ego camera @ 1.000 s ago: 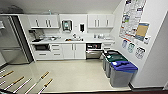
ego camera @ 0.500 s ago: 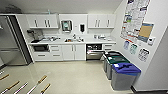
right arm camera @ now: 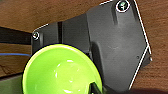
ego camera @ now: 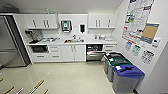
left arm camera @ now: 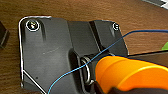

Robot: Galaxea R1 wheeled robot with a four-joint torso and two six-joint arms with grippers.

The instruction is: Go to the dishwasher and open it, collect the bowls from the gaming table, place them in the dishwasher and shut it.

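Note:
The dishwasher [ego camera: 94,52] sits under the counter, right of the white sink cabinet. Its steel door hangs open and the dark inside shows above it. In the right wrist view a bright green bowl [right arm camera: 62,71] looms large, with a dark finger [right arm camera: 94,88] over its rim. An orange bowl [left arm camera: 127,72] shows in the left wrist view, close against the dark wrist plate, with a blue cable crossing in front. The gaming table's rods show at the lower left of the head view.
Three lidded bins [ego camera: 126,76] stand along the right wall, close to the dishwasher. A steel fridge [ego camera: 10,42] is at the left. The gaming table's wooden-handled rods poke in at the lower left. Pale floor [ego camera: 72,75] lies between me and the cabinets.
The whole head picture has shifted slightly, so the camera has moved a little relative to the kitchen. Nothing in the scene itself has moved.

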